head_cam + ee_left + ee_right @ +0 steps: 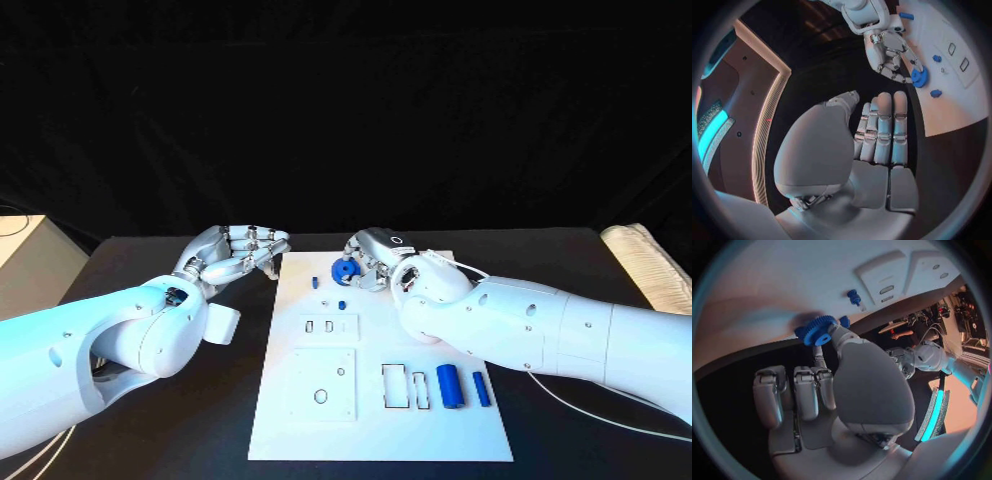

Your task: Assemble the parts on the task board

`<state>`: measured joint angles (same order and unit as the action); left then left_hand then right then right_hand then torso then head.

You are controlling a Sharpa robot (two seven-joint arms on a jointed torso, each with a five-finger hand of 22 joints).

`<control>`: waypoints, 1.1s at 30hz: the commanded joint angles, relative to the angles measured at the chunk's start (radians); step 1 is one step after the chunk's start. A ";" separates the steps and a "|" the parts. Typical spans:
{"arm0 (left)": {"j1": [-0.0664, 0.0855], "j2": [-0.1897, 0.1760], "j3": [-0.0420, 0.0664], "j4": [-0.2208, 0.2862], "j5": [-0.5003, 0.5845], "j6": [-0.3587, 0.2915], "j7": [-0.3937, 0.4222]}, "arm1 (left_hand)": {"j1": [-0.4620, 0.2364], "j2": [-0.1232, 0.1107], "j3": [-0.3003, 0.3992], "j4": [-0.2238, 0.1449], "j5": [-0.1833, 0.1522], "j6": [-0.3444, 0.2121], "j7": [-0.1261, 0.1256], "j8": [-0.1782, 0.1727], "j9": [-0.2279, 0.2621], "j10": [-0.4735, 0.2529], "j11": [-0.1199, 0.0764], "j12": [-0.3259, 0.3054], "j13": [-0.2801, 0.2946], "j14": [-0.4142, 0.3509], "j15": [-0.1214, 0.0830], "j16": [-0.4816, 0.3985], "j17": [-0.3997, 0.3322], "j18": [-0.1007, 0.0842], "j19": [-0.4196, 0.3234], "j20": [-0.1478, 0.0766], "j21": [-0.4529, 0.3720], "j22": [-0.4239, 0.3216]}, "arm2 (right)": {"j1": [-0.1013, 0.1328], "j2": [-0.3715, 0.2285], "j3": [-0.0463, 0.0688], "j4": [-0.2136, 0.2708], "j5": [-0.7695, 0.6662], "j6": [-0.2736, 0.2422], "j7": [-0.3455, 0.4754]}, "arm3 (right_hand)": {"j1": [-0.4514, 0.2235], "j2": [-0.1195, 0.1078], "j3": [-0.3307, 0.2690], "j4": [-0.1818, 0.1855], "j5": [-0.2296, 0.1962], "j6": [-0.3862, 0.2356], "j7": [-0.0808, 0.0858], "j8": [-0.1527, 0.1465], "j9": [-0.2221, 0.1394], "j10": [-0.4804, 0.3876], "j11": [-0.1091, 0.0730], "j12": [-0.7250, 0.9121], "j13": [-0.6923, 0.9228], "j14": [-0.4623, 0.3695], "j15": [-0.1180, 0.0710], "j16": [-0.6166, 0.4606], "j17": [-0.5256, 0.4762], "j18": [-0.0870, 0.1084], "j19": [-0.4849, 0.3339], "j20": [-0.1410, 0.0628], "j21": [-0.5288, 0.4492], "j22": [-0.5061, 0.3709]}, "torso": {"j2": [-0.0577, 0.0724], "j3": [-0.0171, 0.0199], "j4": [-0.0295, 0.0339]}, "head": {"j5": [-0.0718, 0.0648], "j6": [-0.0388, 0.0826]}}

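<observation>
The white task board [378, 420] lies in the middle of the black table. My right hand [378, 252] is over the board's far end and pinches a blue gear [346, 270] just above the board; the pinched gear [817, 331] is gripped at its rim by the thumb and a finger, and the gear [919, 77] also shows under that right hand [889, 50]. A small blue peg [316, 283] stands beside it, another [343, 304] a little nearer. Two blue cylinders [449, 385] lie at the near right. My left hand [238, 250] hovers off the board's far left corner, its fingers [882, 130] extended and holding nothing.
Two raised white plates with slots and holes [329, 326] [320, 382] sit on the board's left half, and black-outlined rectangles [394, 385] lie beside the cylinders. A pale padded object [656, 262] is at the table's right edge, a pale box [29, 255] at the left.
</observation>
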<state>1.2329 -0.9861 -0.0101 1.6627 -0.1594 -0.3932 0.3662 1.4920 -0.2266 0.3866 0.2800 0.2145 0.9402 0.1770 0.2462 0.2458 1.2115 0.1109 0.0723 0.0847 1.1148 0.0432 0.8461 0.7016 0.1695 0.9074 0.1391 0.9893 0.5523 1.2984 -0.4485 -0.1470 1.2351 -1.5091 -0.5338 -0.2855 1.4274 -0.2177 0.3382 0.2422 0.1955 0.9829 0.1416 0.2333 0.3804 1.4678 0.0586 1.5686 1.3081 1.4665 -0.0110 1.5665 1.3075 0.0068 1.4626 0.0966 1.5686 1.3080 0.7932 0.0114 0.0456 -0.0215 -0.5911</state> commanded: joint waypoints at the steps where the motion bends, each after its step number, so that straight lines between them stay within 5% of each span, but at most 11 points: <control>1: 0.001 0.000 0.001 0.003 0.003 0.014 0.006 | 0.004 0.004 0.004 0.000 -0.005 -0.006 -0.001 -0.004 0.001 -0.004 -0.001 -0.003 0.001 -0.007 -0.002 0.006 0.001 0.013 -0.006 0.002 0.006 0.001 | -0.007 0.002 -0.005 -0.007 -0.012 0.043 -0.005 | -0.010 0.001 0.004 0.000 0.002 0.007 -0.008 -0.003 0.001 0.103 -0.004 0.002 0.263 0.104 -0.005 0.004 0.263 -0.007 0.108 -0.006 0.002 0.263 | 0.001 0.0004 0.0005 | -0.002 -0.003; 33: 0.001 -0.002 0.001 0.004 0.003 0.016 0.001 | 0.004 0.004 0.004 0.000 -0.005 -0.006 -0.001 -0.004 0.001 -0.004 -0.001 -0.003 0.001 -0.007 -0.002 0.006 0.001 0.013 -0.006 0.002 0.006 0.001 | -0.011 -0.006 -0.006 0.009 -0.013 0.009 -0.002 | -0.022 -0.006 0.013 0.000 0.003 0.008 -0.007 -0.003 -0.001 0.103 -0.002 0.002 0.263 0.104 -0.003 0.004 0.263 -0.007 0.108 -0.004 0.002 0.263 | 0.001 0.0003 0.0003 | -0.002 -0.004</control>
<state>1.2330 -0.9892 -0.0101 1.6638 -0.1591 -0.3932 0.3645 1.4921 -0.2266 0.3865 0.2801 0.2145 0.9402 0.1769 0.2462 0.2458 1.2115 0.1109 0.0723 0.0845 1.1148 0.0432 0.8465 0.7018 0.1695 0.9072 0.1395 0.9899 0.5521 1.2957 -0.4536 -0.1483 1.2426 -1.5142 -0.5332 -0.2823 1.4079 -0.2268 0.3439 0.2425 0.1974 0.9863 0.1348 0.2285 0.3781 1.4678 0.0586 1.5686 1.3078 1.4665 -0.0110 1.5665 1.3074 0.0068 1.4627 0.0967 1.5686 1.3076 0.7935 0.0115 0.0456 -0.0232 -0.5959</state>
